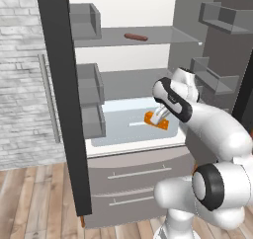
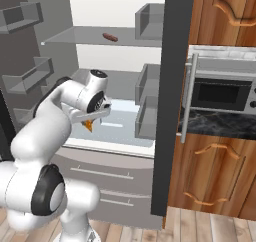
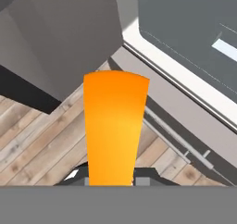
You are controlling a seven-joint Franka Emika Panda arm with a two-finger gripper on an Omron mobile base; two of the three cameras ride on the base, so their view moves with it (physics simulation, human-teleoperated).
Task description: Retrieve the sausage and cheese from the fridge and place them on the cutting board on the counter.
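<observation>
My gripper (image 1: 159, 116) is shut on the bright orange cheese (image 1: 149, 117), holding it in the air in front of the open fridge (image 1: 143, 176), level with its lower shelf. The hand view looks down along the cheese (image 3: 115, 126) at the fridge drawers and the wooden floor. From the right, the cheese (image 2: 88, 125) hangs just under the hand (image 2: 93, 117). The reddish-brown sausage (image 1: 135, 36) lies on the upper shelf, far above the gripper, and shows there too (image 2: 110, 37). A strip of the black counter (image 2: 220, 123) is at the right. The cutting board is out of view.
The open left fridge door (image 1: 64, 99) with grey bins stands close on the left; the right door (image 2: 172, 101) stands between the fridge and the brown cabinets. A microwave (image 2: 220, 93) sits above the counter. Two fridge drawers (image 2: 100, 181) lie below the hand.
</observation>
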